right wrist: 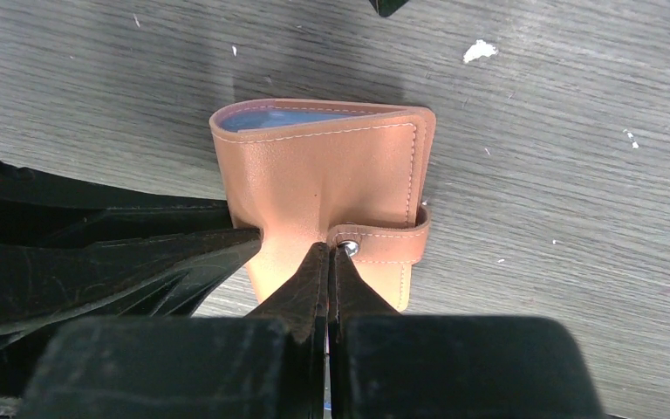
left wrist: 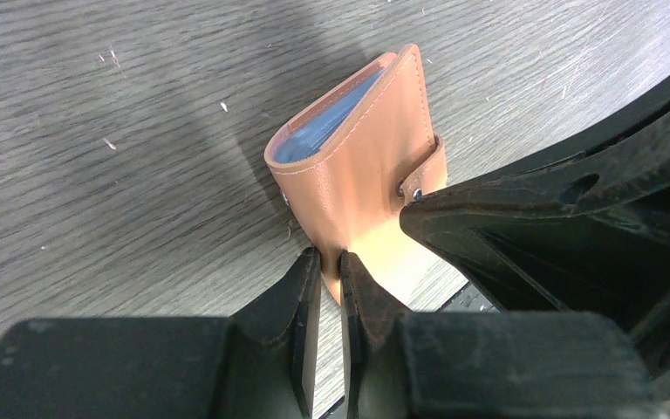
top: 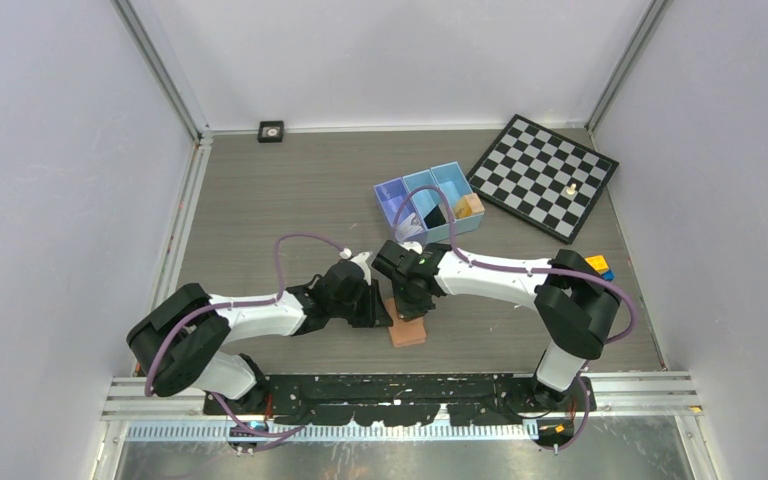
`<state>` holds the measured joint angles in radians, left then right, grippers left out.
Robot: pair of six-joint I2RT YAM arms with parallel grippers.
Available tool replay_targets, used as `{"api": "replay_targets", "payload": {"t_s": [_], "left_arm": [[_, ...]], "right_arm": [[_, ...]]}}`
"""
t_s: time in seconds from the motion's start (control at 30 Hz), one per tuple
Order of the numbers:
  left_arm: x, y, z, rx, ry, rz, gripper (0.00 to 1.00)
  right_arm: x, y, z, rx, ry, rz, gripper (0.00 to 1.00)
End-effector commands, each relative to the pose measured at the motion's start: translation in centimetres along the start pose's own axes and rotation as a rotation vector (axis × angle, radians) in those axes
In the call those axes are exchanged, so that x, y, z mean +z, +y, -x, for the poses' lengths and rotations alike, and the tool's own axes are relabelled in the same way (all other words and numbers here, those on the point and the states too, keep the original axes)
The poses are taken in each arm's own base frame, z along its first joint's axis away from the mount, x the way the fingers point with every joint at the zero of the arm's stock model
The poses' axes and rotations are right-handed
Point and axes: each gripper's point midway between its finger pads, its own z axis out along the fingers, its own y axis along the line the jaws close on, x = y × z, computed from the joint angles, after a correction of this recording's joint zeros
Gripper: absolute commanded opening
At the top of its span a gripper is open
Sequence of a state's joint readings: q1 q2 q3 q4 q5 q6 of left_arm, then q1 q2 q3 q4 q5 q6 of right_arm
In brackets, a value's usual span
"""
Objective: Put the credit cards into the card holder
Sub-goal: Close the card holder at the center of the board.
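Observation:
The salmon-tan card holder (top: 407, 333) lies folded on the table near the front edge, its light blue lining showing at the fold (left wrist: 327, 127). My left gripper (left wrist: 331, 259) is shut on the middle of its folded side, with tan leather pinched between the tips. My right gripper (right wrist: 330, 249) is shut, its tips pressed against the card holder (right wrist: 323, 170) right beside the snap tab (right wrist: 384, 240). From above, the left gripper (top: 385, 312) and right gripper (top: 415, 305) meet over it. One black credit card (top: 428, 213) leans in the blue bin's middle compartment.
The three-compartment blue bin (top: 392, 195) stands behind the grippers, with a tan block (top: 470, 205) in its right compartment. A chessboard (top: 543, 172) carrying one small piece (top: 570, 188) lies at the back right. Yellow and blue blocks (top: 598, 265) sit by the right arm.

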<state>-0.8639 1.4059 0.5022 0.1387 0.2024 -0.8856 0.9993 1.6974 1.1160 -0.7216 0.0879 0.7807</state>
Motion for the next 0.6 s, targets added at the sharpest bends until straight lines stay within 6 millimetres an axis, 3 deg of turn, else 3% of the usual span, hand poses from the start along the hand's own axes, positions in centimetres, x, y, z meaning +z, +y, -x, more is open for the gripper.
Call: {"api": "replay_targets", "payload": {"t_s": [0.0,0.57], "left_arm": [[-0.1,-1.1,1.0,0.019,-0.021,-0.02,0.14],[-0.2,-1.0,1.0,0.021,-0.021,-0.012,0.13]], "right_arm": [[-0.1,0.4,0.9,0.005,-0.034,0.011,0.01],[1.5,-0.6,0.5,0.072,-0.021,0.047,0.0]]}}
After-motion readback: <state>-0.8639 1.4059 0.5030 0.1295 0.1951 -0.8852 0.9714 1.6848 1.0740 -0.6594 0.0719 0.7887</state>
